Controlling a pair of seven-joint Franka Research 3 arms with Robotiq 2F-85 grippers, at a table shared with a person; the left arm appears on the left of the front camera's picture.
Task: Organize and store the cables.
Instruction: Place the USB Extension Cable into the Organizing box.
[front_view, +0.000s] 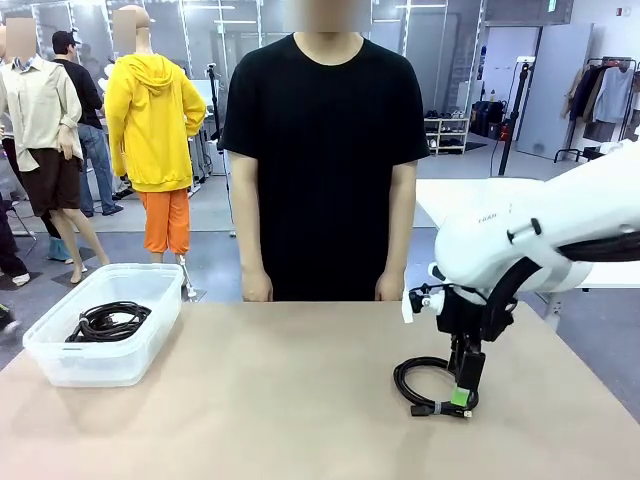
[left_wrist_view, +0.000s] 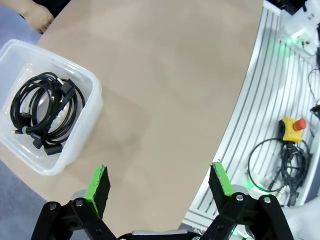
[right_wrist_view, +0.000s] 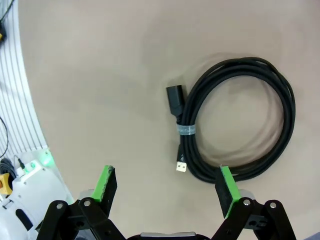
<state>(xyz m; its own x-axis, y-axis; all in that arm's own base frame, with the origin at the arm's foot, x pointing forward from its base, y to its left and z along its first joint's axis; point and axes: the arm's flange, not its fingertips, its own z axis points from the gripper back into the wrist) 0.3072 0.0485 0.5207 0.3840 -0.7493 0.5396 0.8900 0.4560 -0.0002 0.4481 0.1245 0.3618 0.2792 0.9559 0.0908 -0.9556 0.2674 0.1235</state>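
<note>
One black cable coil (front_view: 401, 379) lies on the tan table at the right, bound with a strip of tape and with its two plug ends loose. My right gripper (front_view: 462, 402) points down at the coil's near right edge. In the right wrist view this gripper (right_wrist_view: 166, 187) is open, and the coil (right_wrist_view: 187, 131) lies just ahead and to the right of its fingers, not between them. More coiled cables (front_view: 108, 322) lie inside the clear plastic bin (front_view: 100, 365) at the left. My left gripper (left_wrist_view: 161, 182) hangs open high above the table, with the bin (left_wrist_view: 95, 95) and its cables (left_wrist_view: 67, 112) below to the left.
A person in a black shirt stands at the far edge, hands (front_view: 257, 290) hanging at the tabletop's rim. Bare table stretches between bin and coil. Beyond the table's edge, the left wrist view shows a ribbed metal frame (left_wrist_view: 260, 100) and an emergency stop button (left_wrist_view: 292, 127).
</note>
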